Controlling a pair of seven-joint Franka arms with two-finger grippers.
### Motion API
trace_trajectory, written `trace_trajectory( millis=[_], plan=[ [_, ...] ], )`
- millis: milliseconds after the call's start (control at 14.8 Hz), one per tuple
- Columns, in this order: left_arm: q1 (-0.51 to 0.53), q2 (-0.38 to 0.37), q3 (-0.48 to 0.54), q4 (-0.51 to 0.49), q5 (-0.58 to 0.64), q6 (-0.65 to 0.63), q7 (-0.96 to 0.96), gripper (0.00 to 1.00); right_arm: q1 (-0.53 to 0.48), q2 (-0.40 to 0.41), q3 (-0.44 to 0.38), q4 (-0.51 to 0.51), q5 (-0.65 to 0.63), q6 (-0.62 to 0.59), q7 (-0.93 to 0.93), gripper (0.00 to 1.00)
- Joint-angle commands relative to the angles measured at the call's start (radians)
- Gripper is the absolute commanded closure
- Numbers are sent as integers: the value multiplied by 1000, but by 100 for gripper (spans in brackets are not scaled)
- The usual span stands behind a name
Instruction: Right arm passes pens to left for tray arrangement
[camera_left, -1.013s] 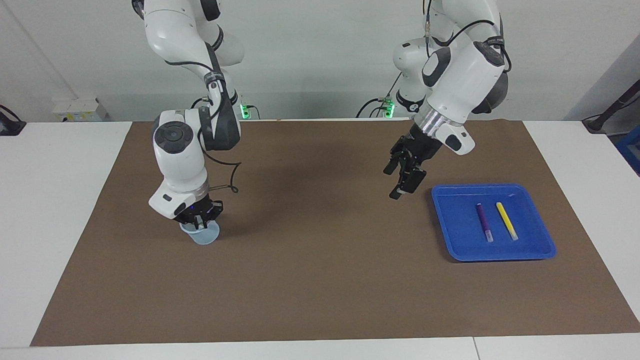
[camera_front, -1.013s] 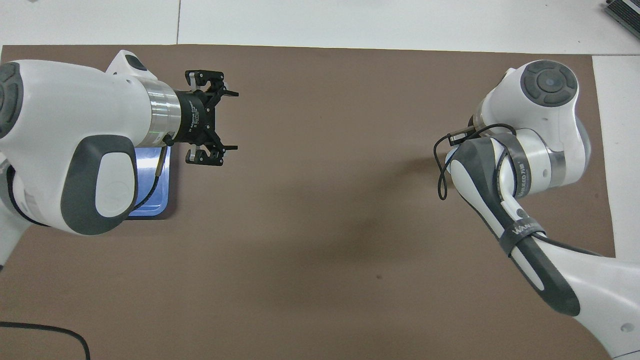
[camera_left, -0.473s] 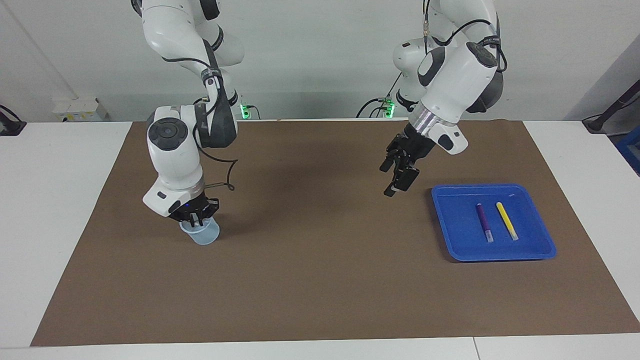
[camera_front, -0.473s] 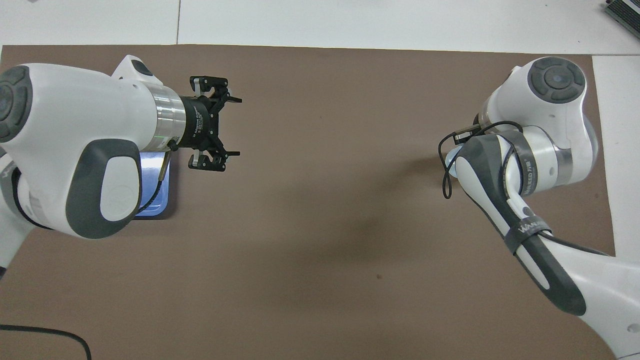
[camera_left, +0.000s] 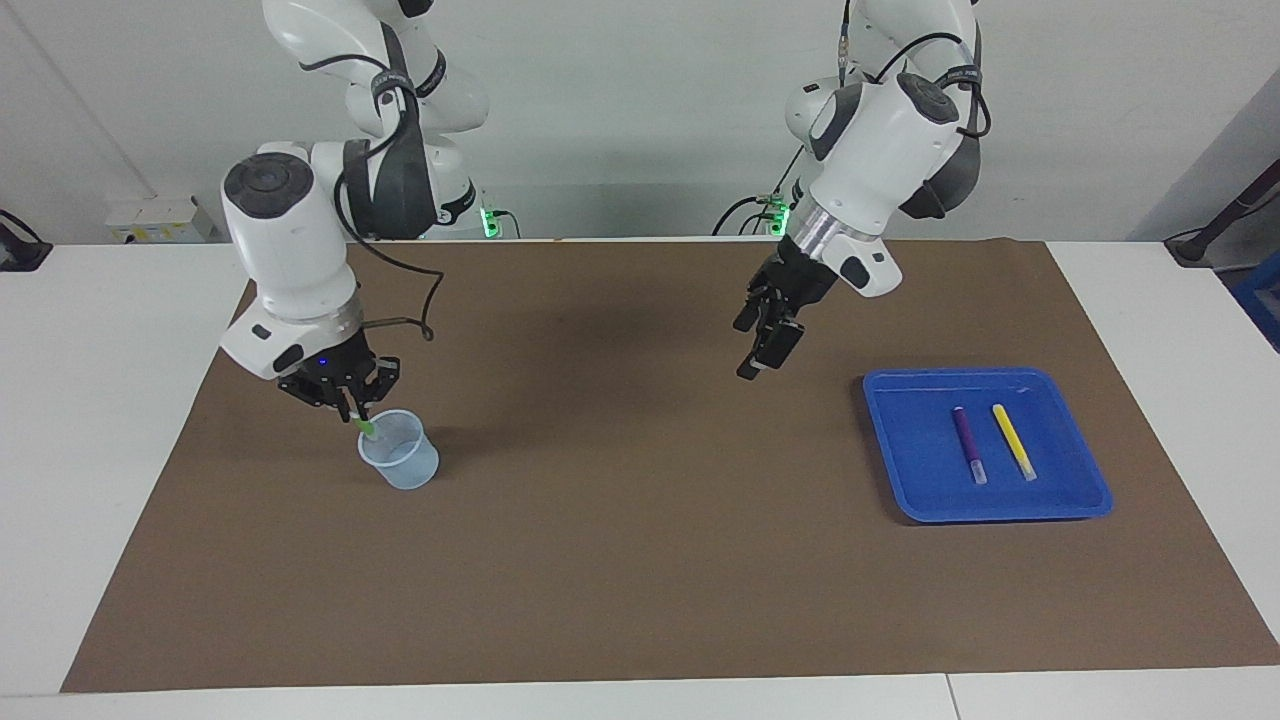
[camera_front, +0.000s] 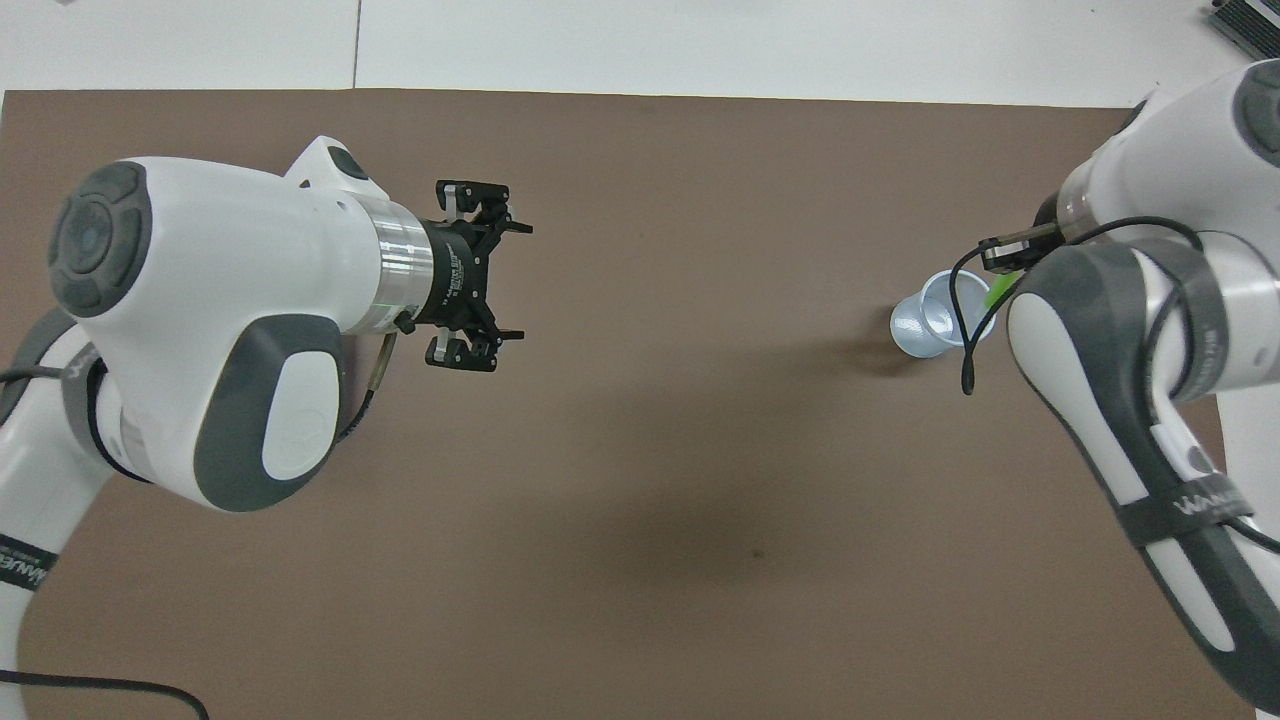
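Observation:
My right gripper (camera_left: 350, 407) is shut on the upper end of the bright green pen (camera_left: 366, 428) and holds it above the translucent bluish cup (camera_left: 400, 463), the pen's lower end at the cup's rim. In the overhead view a bit of the green pen (camera_front: 998, 293) shows beside the cup (camera_front: 938, 318). My left gripper (camera_left: 762, 347) is open and empty in the air over the mat, beside the blue tray (camera_left: 905, 440); it also shows in the overhead view (camera_front: 508, 281). The purple pen (camera_left: 967, 444) and the yellow pen (camera_left: 1013, 441) lie side by side in the tray.
A brown mat (camera_left: 620, 520) covers most of the white table. The tray is hidden under my left arm in the overhead view. A black cable (camera_front: 100, 685) hangs from my left arm above the mat's edge nearest the robots.
My right gripper has risen out of the cup with the green pen in it. My left gripper has moved away from the tray toward the table's middle.

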Motion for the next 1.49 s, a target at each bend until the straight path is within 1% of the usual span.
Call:
trace_trajectory(
  millis=[0, 135, 270, 405, 540, 675, 811, 946, 1148, 1216, 1283, 1351, 1419],
  plan=[
    [-30, -32, 12, -30, 2, 2, -142, 0, -13, -4, 8, 133, 89, -131, -20, 100],
    [-27, -32, 12, -43, -5, 55, -197, 0, -15, -4, -1, 182, 220, -202, 52, 100],
    [-30, -30, 12, -47, -8, 92, -271, 0, -33, -4, 0, 192, 349, -211, 155, 100],
    [-54, -27, 11, -55, -8, 149, -335, 0, -23, -7, 6, 184, 421, -191, 280, 100],
    [-103, -27, 12, -82, -8, 250, -398, 0, -15, -6, 14, 169, 510, -167, 393, 100],
    [-149, -28, 12, -99, -8, 319, -459, 0, 39, -6, 14, 123, 596, -84, 520, 100],
    [-180, -28, 14, -104, -7, 350, -477, 0, 106, -4, 14, 87, 639, 11, 668, 100],
    [-199, -27, 12, -106, -8, 374, -480, 0, 163, -3, 14, 61, 646, 77, 741, 100],
    [-226, -25, 14, -119, -8, 390, -480, 1, 179, -1, 14, 47, 646, 96, 761, 100],
    [-228, -27, 14, -139, -8, 419, -483, 5, 179, -1, 14, 47, 647, 96, 763, 100],
    [-231, -24, 12, -159, -8, 457, -490, 6, 179, -1, 14, 47, 647, 94, 763, 100],
    [-232, -21, 14, -173, -8, 488, -512, 11, 179, -1, 14, 47, 647, 94, 770, 100],
    [-232, -16, 14, -185, -8, 508, -530, 12, 179, -1, 14, 47, 647, 93, 773, 100]
  ],
)
